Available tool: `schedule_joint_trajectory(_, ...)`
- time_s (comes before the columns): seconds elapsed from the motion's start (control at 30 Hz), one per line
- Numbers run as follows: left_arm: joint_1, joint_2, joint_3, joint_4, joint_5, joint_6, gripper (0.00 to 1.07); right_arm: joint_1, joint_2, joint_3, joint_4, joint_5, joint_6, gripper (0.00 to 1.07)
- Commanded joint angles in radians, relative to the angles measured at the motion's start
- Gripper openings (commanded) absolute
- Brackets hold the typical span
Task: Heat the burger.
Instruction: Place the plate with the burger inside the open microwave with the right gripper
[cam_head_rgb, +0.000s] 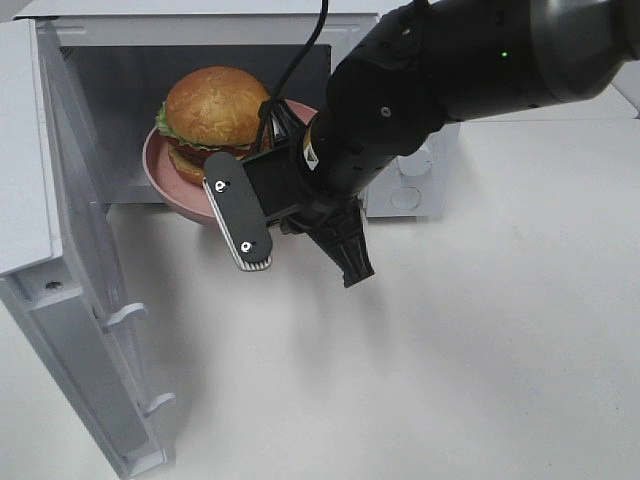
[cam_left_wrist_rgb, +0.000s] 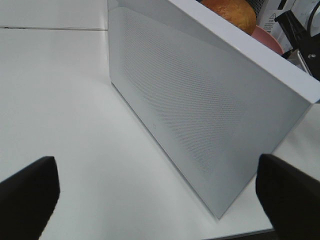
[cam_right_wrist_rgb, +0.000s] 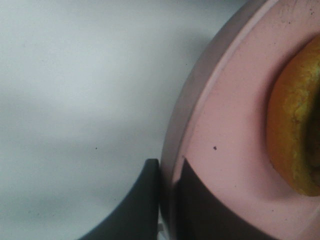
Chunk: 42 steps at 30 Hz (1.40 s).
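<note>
While my right gripper (cam_right_wrist_rgb: 169, 162) pinches the plate (cam_head_rgb: 152, 165), the burger (cam_head_rgb: 215, 105) sits at the microwave (cam_head_rgb: 120, 100).
My left gripper (cam_left_wrist_rgb: 160, 192): wide open, empty.

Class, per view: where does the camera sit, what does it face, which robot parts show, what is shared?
Exterior high: overhead, facing open white microwave; right arm shows.
Left wrist: on left arm, facing white door; open left claw shows.
Right wrist: on right arm; right claw shut on round pink plate.
Shared everywhere: golden-bun burger.
</note>
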Motion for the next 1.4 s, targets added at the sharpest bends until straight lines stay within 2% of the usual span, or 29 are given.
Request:
schedule_joint_trajectory(0.03,-0.004,-0.018,0.002,-0.002,0.002,-0.001,1.00,-0.004,0.019,-0.042,-0.016,-0.029,0.019,0.00)
schedule_joint_trajectory(0.43,-0.004,-0.018,0.002,-0.002,0.002,-0.001,1.00,-0.004,0.119,-0.191,-0.070,0.009,0.136,0.00)
schedule_joint_trajectory(0.5,-0.004,-0.018,0.002,-0.002,0.002,-0.001,1.00,-0.004,0.157,-0.261,-0.095,0.041,0.171,0.00)
schedule_joint_trajectory(0.6,-0.004,-0.018,0.002,-0.002,0.002,-0.001,1.00,-0.004,0.183,-0.300,-0.110,0.048,0.193,0.00)
schedule_joint_trajectory(1.4,-0.004,-0.018,0.002,0.000,0.002,-0.001,1.00,-0.040,0.372,-0.570,-0.115,0.106,0.250,0.00)
